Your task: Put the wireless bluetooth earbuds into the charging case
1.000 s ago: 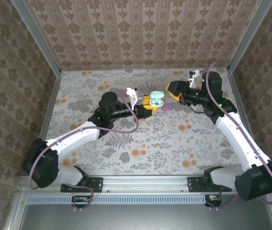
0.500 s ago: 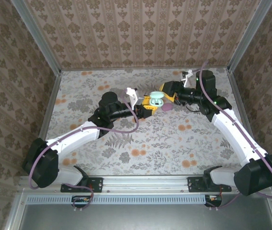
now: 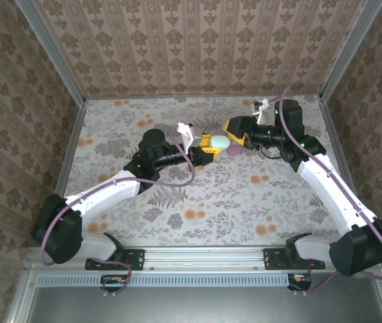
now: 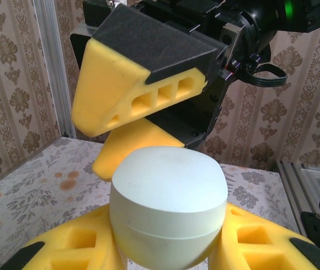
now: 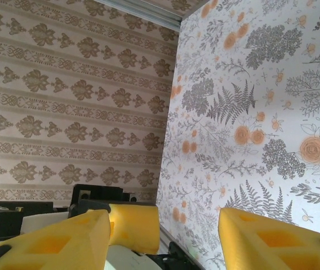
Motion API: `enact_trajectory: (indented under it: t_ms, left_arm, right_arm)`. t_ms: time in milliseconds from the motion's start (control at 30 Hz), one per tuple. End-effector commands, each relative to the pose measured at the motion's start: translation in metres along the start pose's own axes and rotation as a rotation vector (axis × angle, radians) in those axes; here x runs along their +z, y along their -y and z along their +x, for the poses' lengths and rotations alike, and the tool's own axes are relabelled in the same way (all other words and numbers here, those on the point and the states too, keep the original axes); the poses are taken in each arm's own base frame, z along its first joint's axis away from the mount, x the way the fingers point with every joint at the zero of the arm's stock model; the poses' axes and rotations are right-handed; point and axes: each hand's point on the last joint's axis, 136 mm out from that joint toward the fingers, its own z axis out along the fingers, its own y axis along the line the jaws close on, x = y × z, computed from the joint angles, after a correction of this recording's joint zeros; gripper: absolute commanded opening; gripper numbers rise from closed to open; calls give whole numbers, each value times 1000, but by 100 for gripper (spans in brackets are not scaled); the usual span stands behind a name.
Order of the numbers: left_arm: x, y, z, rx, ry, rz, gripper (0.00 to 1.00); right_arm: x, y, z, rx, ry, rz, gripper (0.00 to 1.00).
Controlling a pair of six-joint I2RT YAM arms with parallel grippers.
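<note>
Charging case (image 4: pixel 168 202), mint-green, lid down, pinched in left pincer (image 4: pixel 168 247); right pincer (image 4: pixel 95 143) spread, empty, fingers just over lid. Step: likely lid handling. Next: right pincer takes hold too, case held steady

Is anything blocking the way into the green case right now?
Yes, its own lid. The green case, clamped in the left gripper, is shut, the seam closed along the side in view. The right gripper hangs open close above and behind it.
</note>
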Motion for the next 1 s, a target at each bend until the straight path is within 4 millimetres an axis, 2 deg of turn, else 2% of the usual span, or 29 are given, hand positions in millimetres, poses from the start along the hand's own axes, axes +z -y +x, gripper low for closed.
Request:
enact_trajectory:
  t_ms: [0, 200, 367, 667, 867, 967]
  left_arm:
    - [-2, 3, -14, 35, 39, -1, 32]
    - [-4, -4, -18, 41, 53, -48, 32]
    - [-8, -6, -25, 53, 76, -73, 32]
    - [-8, -8, -33, 56, 113, -82, 32]
    - [-9, -6, -37, 52, 127, -80, 32]
    - [-11, -5, -38, 49, 131, -78, 32]
  right_arm:
    - [-10, -16, 6, -45, -12, -31, 55]
    - [-18, -18, 7, -78, 20, -31, 56]
    - [-26, -26, 12, -69, 38, -108, 59]
    - [-19, -40, 38, 0, -134, -222, 62]
    - [-13, -33, 37, 28, -143, -221, 59]
    - [-7, -36, 34, 53, -152, -259, 57]
